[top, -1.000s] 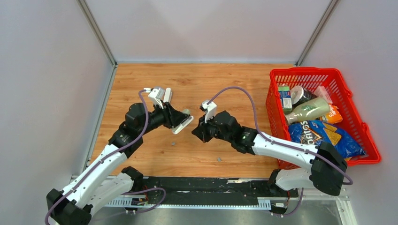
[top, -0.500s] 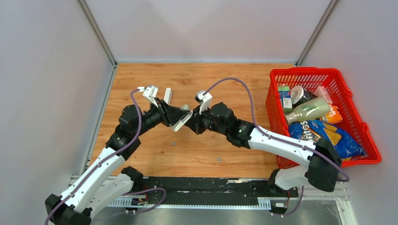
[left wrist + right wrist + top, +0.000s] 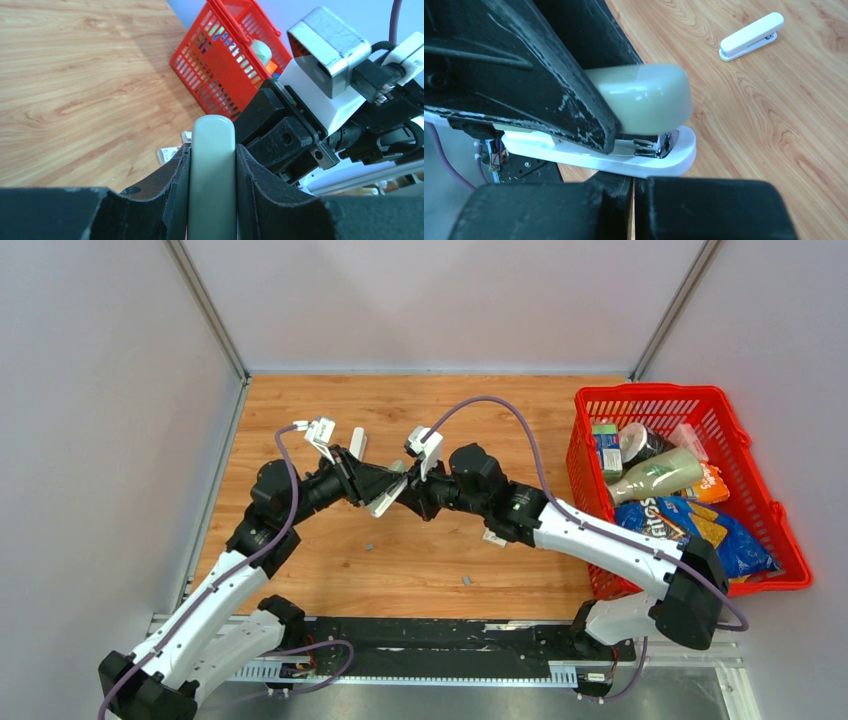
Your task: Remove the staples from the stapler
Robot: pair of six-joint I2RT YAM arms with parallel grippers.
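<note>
My left gripper is shut on a stapler with a pale green top and a white base, held above the table. In the left wrist view the green top is clamped between both pads. In the right wrist view the stapler shows its white base and metal magazine front. My right gripper is shut, its tips right at the base's underside; in the top view it meets the stapler's front. Two tiny grey staples lie on the table. No staples show in the magazine.
A second white stapler lies behind the left gripper. Small white boxes lie on the wood under the right arm. A red basket of groceries stands at the right. Grey walls enclose the table.
My right gripper has moved left and up to the held stapler's front. My left gripper has risen slightly and tilted with the stapler.
</note>
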